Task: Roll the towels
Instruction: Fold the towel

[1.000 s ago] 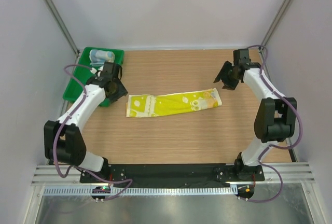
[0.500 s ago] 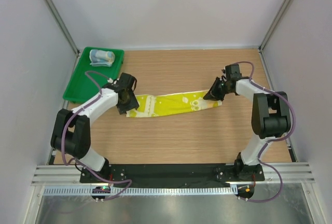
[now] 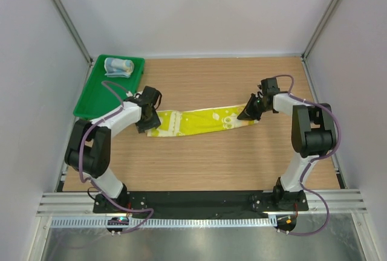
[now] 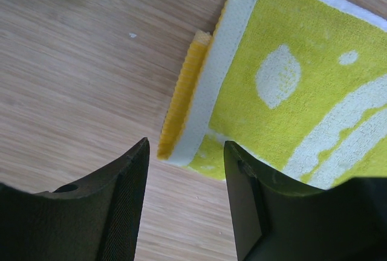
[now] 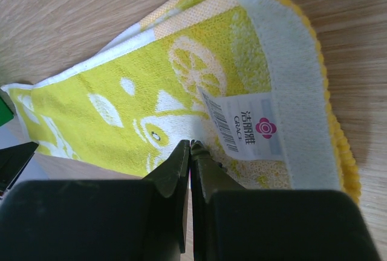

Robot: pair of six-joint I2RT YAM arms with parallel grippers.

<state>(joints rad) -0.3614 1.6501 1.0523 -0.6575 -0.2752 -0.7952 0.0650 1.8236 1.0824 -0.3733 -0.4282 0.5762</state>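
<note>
My left jaws stand apart over the left end of the yellow-green towel [image 3: 202, 121], which lies flat on the bench [image 3: 205, 164]. My right jaws are pressed together at its right end, beside the label [image 5: 245, 125]. If I catch only the top layer, the folded cloth may splay and roll crooked. Beyond the towel's left end, the green tray [image 3: 89, 101] holds the light blue towel [image 3: 118, 66], rolled.
</note>
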